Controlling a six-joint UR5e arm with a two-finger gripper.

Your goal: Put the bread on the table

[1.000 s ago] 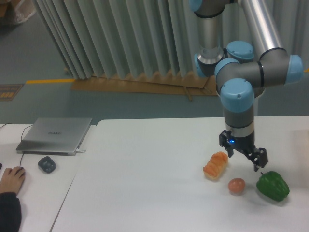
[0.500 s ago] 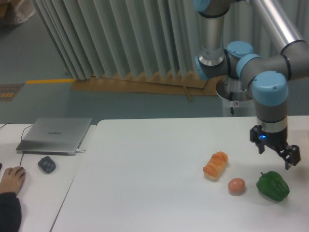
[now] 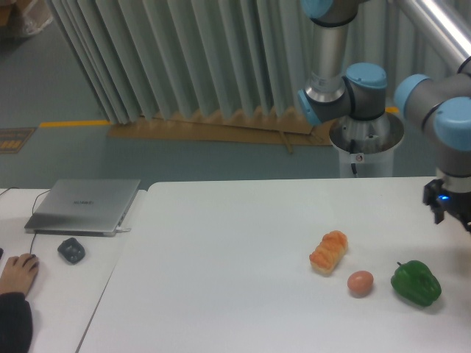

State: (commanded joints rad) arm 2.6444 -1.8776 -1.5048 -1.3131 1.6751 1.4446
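Observation:
The bread (image 3: 329, 251), a small orange-golden loaf with a ridged top, lies on the white table (image 3: 221, 272), right of the middle, with nothing touching it. My gripper (image 3: 458, 215) hangs at the right edge of the view, well to the right of the bread and above the green pepper. Only its left part shows; the fingers are cut off by the frame edge, so its state is unclear. Nothing is seen held in it.
A pinkish-brown egg (image 3: 360, 282) sits just right of the bread, and a green bell pepper (image 3: 416, 282) beyond it. On a smaller desk at left are a closed laptop (image 3: 84, 206), a dark mouse (image 3: 71, 250) and a person's hand (image 3: 18, 273).
The arm has swung right, from just beside the bread to the frame's right edge. The bread, egg and pepper have stayed where they were.

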